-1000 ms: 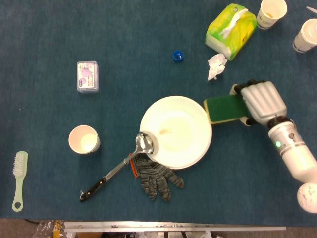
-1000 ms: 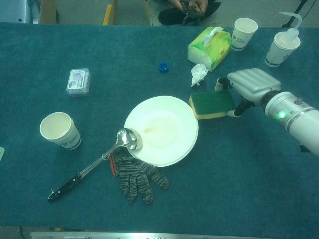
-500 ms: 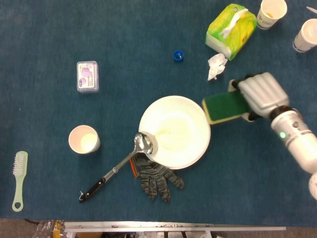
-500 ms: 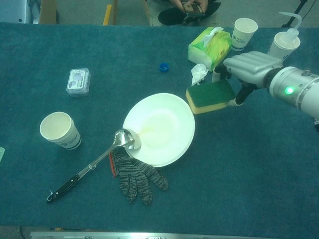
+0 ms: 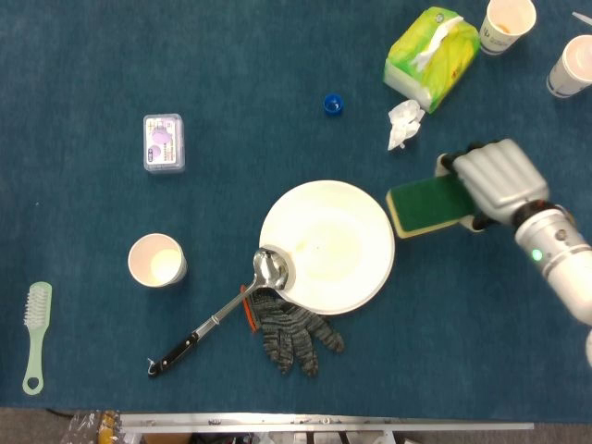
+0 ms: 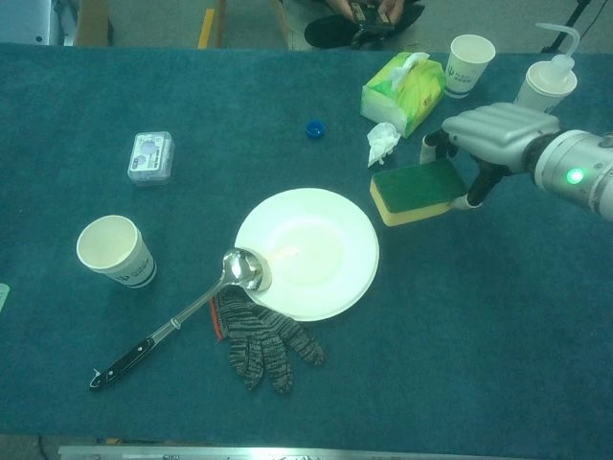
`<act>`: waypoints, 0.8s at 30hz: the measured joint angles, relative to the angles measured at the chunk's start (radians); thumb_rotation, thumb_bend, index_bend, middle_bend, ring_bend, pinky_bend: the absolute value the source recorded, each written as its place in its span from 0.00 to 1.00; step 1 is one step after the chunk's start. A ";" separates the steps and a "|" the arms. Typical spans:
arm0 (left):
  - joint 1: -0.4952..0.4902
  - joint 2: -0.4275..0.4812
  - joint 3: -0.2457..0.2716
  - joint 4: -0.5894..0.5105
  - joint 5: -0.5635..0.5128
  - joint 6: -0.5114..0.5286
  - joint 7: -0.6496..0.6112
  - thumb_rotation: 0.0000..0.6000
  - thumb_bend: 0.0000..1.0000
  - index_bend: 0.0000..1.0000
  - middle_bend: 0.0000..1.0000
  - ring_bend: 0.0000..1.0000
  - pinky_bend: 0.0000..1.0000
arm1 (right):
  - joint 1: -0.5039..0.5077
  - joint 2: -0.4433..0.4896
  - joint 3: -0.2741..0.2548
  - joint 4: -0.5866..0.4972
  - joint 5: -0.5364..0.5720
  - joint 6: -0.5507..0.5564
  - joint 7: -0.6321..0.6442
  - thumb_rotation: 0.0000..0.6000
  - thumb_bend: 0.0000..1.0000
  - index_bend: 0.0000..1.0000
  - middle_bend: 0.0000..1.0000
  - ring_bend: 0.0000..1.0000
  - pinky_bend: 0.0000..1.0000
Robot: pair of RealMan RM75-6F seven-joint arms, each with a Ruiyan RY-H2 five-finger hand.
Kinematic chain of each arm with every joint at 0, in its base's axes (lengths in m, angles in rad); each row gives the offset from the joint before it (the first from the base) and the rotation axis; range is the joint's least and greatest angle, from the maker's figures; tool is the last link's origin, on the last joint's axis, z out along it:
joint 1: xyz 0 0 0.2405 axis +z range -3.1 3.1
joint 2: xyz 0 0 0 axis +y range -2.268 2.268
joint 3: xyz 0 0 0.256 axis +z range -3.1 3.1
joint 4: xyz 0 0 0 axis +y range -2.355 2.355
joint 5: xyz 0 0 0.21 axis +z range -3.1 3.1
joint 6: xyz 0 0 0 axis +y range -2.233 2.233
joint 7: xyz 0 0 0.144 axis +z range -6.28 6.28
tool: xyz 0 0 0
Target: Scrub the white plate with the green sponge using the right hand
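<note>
Shifted since a second ago: the green sponge (image 5: 427,203) has drawn slightly away from the white plate (image 5: 327,246), from overlapping its right rim to lying just beside it; the plate itself sits much where it was.

Right hand (image 5: 498,178): fingers curled over the sponge's far end, thumb against its near side edge, gripping it with the green face up and the yellow layer below.

Left hand: in neither view.

White plate: centre of the blue table (image 5: 185,55), faint smear inside.

Ladle (image 5: 222,309): bowl resting on the plate's lower-left rim, black handle pointing down-left.

Grey knitted glove (image 5: 293,331): just below the plate, touching the ladle's stem.

Paper cup (image 5: 157,261): left of the plate, well apart.

Small clear box (image 5: 164,142): upper left.

Blue bottle cap (image 5: 333,104): above the plate.

Tissue pack (image 5: 431,55) and crumpled tissue (image 5: 403,123): upper right.

Green-handled brush (image 5: 35,336): far left edge.
</note>
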 measured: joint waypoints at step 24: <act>0.027 0.018 0.002 -0.007 0.015 0.048 -0.024 1.00 0.52 0.35 0.33 0.25 0.23 | 0.324 -0.273 -0.006 0.127 0.302 0.021 -0.280 1.00 0.35 0.52 0.44 0.30 0.36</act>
